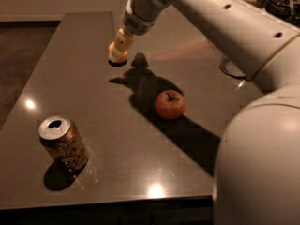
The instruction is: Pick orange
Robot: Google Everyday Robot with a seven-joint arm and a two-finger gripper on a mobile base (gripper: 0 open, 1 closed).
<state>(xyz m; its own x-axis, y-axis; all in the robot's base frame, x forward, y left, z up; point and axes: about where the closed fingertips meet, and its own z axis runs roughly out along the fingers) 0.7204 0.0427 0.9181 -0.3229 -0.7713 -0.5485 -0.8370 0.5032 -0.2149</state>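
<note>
Orange is sitting on the dark table directly beneath my gripper. Only slivers of its pale orange-yellow skin are showing around the cream-coloured tip, which is covering most of the fruit. I am pointing the gripper steeply down at the orange, and the tip is lying so close across it that I cannot tell whether the two are touching. My jaws are standing fully open and are holding nothing, though they are showing as one pale shape against the fruit.

Just to the right of the jaws, my shadow is falling on the tabletop and running on toward the near edge. Further along that shadow, nearer the camera than the jaws and off to their right, the red-yellow apple is resting with its stem dimple facing up, well apart from the orange. Much nearer the front edge, and to the left of the jaws, a brown drink can is standing upright with its opened top showing.

Far to the right of the jaws, the base of a clear glass is peeking out from behind my arm, which is reaching in from the upper right. My pale rounded body is filling the lower right corner.
</note>
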